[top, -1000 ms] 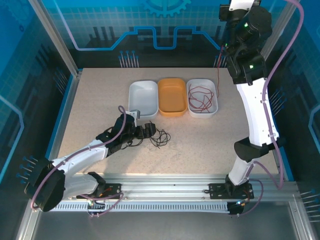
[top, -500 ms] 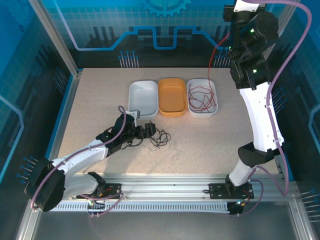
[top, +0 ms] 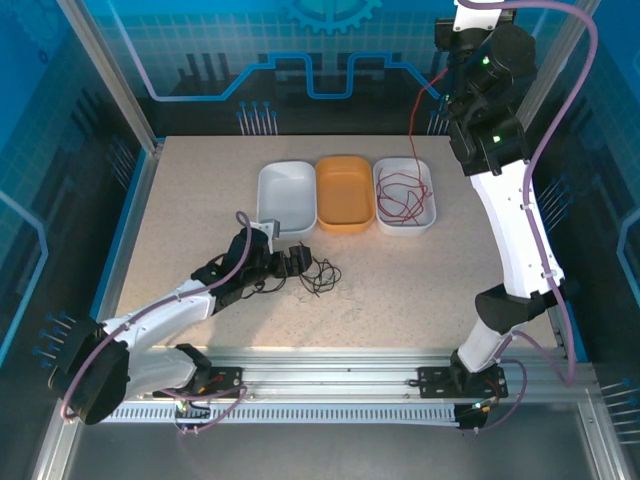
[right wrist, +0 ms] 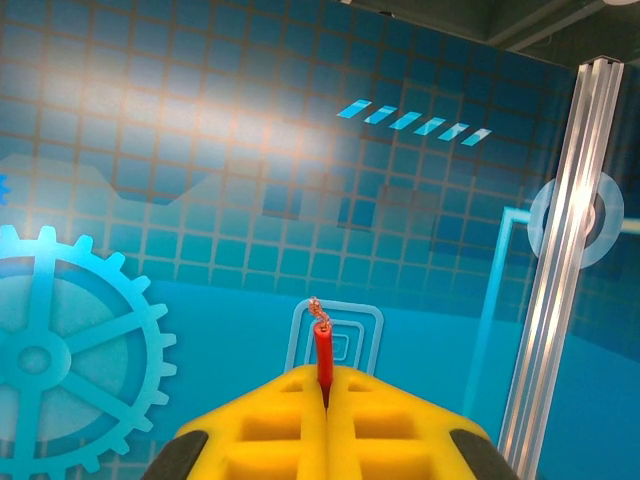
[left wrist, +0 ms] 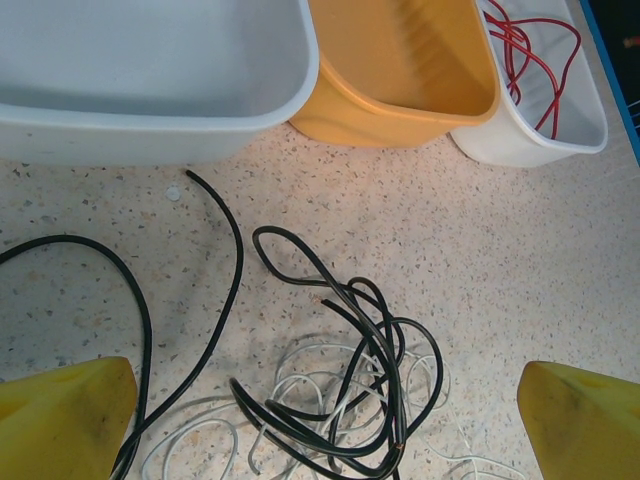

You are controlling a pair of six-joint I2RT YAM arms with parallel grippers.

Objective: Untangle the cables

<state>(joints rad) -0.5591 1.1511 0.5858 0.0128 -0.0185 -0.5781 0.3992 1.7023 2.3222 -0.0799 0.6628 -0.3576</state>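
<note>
Mid-table [top: 180,190], side by side: empty white bin [top: 286,196], empty orange bin [top: 345,193], right white bin [top: 404,195] with loops of red cable [left wrist: 512,32] inside. Just in front of the bins, flat on the table: black-and-white cable tangle [left wrist: 345,400], one black strand trailing off to the left. Left gripper [top: 298,262] low at the tangle, fingers [left wrist: 65,420] spread wide either side, gripping nothing. Right gripper [right wrist: 326,385] high up by the back wall, pinched tight on the red cable's bare end, with the rest hanging down into the right white bin.
</note>
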